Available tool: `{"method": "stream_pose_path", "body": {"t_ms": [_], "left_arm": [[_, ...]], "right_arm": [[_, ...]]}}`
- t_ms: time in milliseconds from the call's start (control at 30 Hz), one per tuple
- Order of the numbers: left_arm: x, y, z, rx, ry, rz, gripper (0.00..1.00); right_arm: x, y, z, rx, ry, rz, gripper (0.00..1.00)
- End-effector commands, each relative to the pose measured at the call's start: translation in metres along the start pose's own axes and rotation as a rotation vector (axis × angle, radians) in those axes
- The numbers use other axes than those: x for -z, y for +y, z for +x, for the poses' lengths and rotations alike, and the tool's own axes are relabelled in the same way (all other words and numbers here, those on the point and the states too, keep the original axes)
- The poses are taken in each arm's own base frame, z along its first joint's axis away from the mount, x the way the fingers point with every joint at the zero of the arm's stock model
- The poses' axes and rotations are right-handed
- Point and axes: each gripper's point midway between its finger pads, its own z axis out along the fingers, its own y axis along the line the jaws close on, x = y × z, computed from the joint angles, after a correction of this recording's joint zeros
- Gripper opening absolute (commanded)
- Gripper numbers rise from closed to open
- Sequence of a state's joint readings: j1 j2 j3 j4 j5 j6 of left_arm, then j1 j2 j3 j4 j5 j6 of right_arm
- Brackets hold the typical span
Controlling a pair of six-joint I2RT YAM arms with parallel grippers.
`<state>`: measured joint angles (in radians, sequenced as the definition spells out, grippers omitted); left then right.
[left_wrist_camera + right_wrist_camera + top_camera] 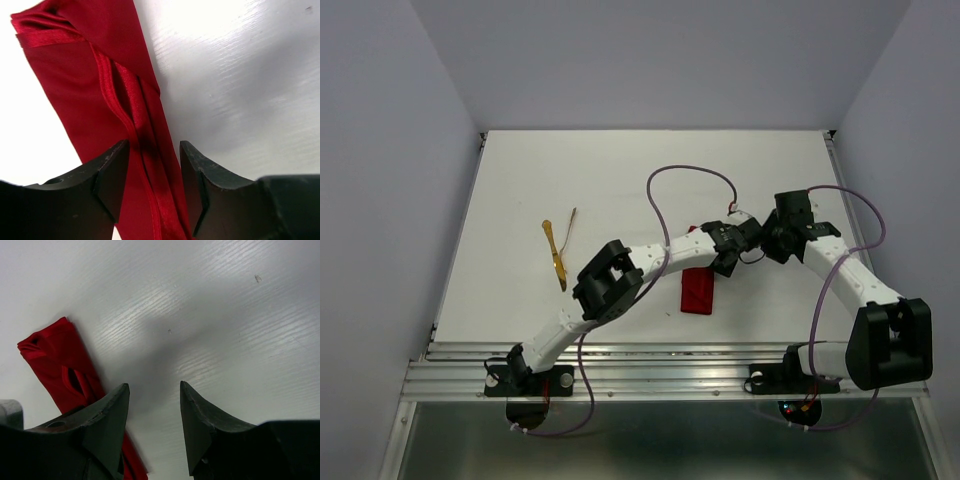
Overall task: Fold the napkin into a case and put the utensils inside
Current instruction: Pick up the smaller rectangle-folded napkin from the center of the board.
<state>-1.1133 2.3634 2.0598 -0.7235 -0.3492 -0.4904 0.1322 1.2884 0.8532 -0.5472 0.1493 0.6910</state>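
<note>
1. At the front edge of the white table point(620, 180), the two arms are bolted down. The left arm point(610, 282) reaches up and to the right. The right arm point(865, 285) bends up and to the left.
2. A bit further in lies the red napkin point(698, 291). It is folded into a long thin strip. It lies flat on the table, a little right of the middle.
3. The left gripper point(154, 145) hangs over the far part of the napkin. Its two fingers are apart and hold nothing. The folds of the cloth run under the gap between them.
4. The right gripper point(152, 387) is just beside it, on the right. Its fingers are apart too, with only bare table under the gap. The napkin lies just to its left.
5. Over on the left side lie the gold knife point(557, 260) and the paler fork point(570, 226). They are close together and well apart from both grippers. The fork reaches a little further back.
</note>
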Motion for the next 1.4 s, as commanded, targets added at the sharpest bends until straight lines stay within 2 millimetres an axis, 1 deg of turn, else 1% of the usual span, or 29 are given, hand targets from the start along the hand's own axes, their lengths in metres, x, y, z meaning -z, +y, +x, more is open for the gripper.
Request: {"method": "stream_pose_path", "body": {"t_ms": [0, 167, 300, 367, 500, 533, 567, 600, 667, 700, 767, 833, 867, 900, 933, 967, 1000, 1033, 1067, 1100, 1167, 1233, 1300, 1333, 1367], "left_arm": [[0.001, -0.001, -0.004, -0.015, -0.010, -0.023, 0.56], [-0.010, -0.001, 0.007, -0.026, 0.019, -0.030, 0.55], [-0.014, -0.002, 0.012, -0.026, 0.034, -0.028, 0.45], [-0.016, -0.002, 0.014, -0.027, 0.037, -0.031, 0.35], [-0.016, 0.000, 0.015, -0.032, 0.040, -0.035, 0.25], [-0.016, 0.001, 0.014, -0.035, 0.040, -0.038, 0.20], [-0.015, 0.001, 0.013, -0.040, 0.038, -0.036, 0.19], [-0.014, 0.002, 0.013, -0.044, 0.036, -0.036, 0.15], [-0.012, 0.002, 0.009, -0.047, 0.032, -0.018, 0.00], [-0.010, 0.002, 0.006, -0.046, 0.028, -0.006, 0.00], [0.003, -0.001, -0.002, -0.048, 0.011, 0.049, 0.00], [0.009, -0.004, -0.008, -0.062, -0.010, 0.103, 0.00], [0.024, -0.007, -0.018, -0.050, -0.027, 0.165, 0.00], [0.028, -0.009, -0.025, -0.036, -0.049, 0.202, 0.00], [0.039, -0.011, -0.026, -0.036, -0.046, 0.257, 0.00], [0.036, -0.011, -0.024, -0.035, -0.036, 0.276, 0.00], [0.046, -0.009, -0.037, -0.014, -0.068, 0.311, 0.00], [0.051, -0.010, -0.039, -0.011, -0.075, 0.337, 0.00], [0.058, -0.011, -0.040, -0.013, -0.076, 0.376, 0.00], [0.059, -0.009, -0.044, -0.006, -0.083, 0.393, 0.00], [0.067, -0.014, -0.044, -0.007, -0.073, 0.461, 0.00], [0.069, -0.013, -0.047, -0.002, -0.074, 0.487, 0.00], [0.073, -0.016, -0.048, -0.006, -0.077, 0.528, 0.00], [0.075, -0.018, -0.046, -0.009, -0.067, 0.561, 0.00], [0.080, -0.019, -0.048, -0.011, -0.076, 0.584, 0.00]], "right_arm": [[0.002, 0.006, -0.009, 0.012, -0.021, -0.016, 0.51], [0.002, 0.005, -0.009, 0.014, -0.020, -0.015, 0.51], [0.004, 0.006, -0.009, 0.012, -0.023, -0.019, 0.51], [0.004, 0.006, -0.008, 0.012, -0.021, -0.021, 0.51], [0.004, 0.006, -0.008, 0.010, -0.020, -0.022, 0.51], [0.004, 0.006, -0.007, 0.009, -0.020, -0.024, 0.51], [0.004, 0.006, -0.008, 0.009, -0.021, -0.023, 0.51], [0.005, 0.006, -0.008, 0.010, -0.021, -0.025, 0.51], [0.005, 0.006, -0.008, 0.008, -0.022, -0.026, 0.51], [0.005, 0.006, -0.008, 0.010, -0.022, -0.026, 0.51], [0.006, 0.006, -0.008, 0.008, -0.026, -0.026, 0.51], [0.008, 0.005, -0.010, 0.004, -0.035, -0.025, 0.51], [0.008, 0.004, -0.011, 0.002, -0.042, -0.020, 0.51], [0.009, 0.004, -0.012, -0.002, -0.048, -0.017, 0.51], [0.010, 0.003, -0.013, -0.011, -0.058, -0.015, 0.51], [0.012, 0.002, -0.015, -0.017, -0.067, -0.011, 0.51], [0.014, 0.000, -0.018, -0.025, -0.085, -0.003, 0.51], [0.016, 0.000, -0.020, -0.036, -0.098, -0.004, 0.51], [0.021, 0.000, -0.023, -0.042, -0.114, -0.013, 0.51], [0.022, 0.000, -0.025, -0.047, -0.125, -0.013, 0.51], [0.027, 0.000, -0.029, -0.063, -0.143, -0.011, 0.51], [0.034, -0.001, -0.035, -0.087, -0.178, -0.008, 0.50], [0.041, -0.004, -0.043, -0.108, -0.222, -0.002, 0.50], [0.049, -0.004, -0.048, -0.120, -0.250, -0.016, 0.50], [0.054, -0.003, -0.051, -0.125, -0.267, -0.022, 0.50]]}}
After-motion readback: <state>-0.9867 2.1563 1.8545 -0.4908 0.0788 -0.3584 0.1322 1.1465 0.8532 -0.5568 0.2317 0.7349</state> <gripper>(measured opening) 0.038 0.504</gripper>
